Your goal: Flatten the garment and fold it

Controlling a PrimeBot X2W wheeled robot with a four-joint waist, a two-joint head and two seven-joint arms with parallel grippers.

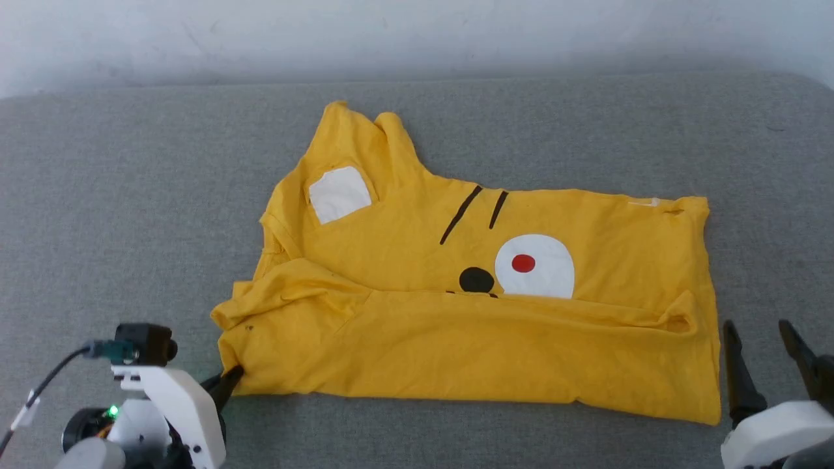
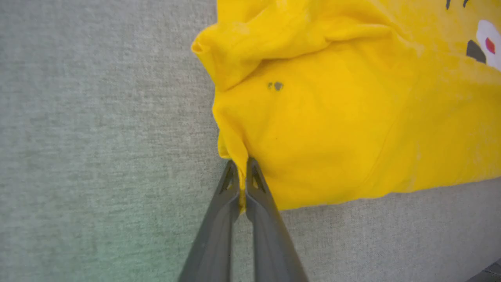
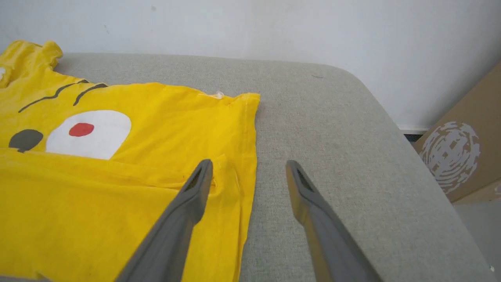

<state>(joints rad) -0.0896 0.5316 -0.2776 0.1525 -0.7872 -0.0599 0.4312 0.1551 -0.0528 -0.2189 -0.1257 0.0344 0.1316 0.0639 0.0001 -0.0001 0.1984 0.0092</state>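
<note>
Surface: grey woven bench [image 1: 130, 195], padded, with a rounded corner.
Room: white wall [image 1: 417, 32] behind; cardboard box [image 3: 462, 156] beside the bench.
Shirt [image 1: 417, 326]: yellow, soft, creased, lying mid-bench, near side folded over the face print.
Left hand [image 2: 242, 172]: clamped on the shirt's near left corner.
Right hand [image 3: 249, 172]: fingers apart, at the shirt's right edge.

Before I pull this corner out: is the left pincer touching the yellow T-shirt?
Touching. The left wrist view shows the left pincer shut on a pinched fold of the yellow T-shirt.
</note>
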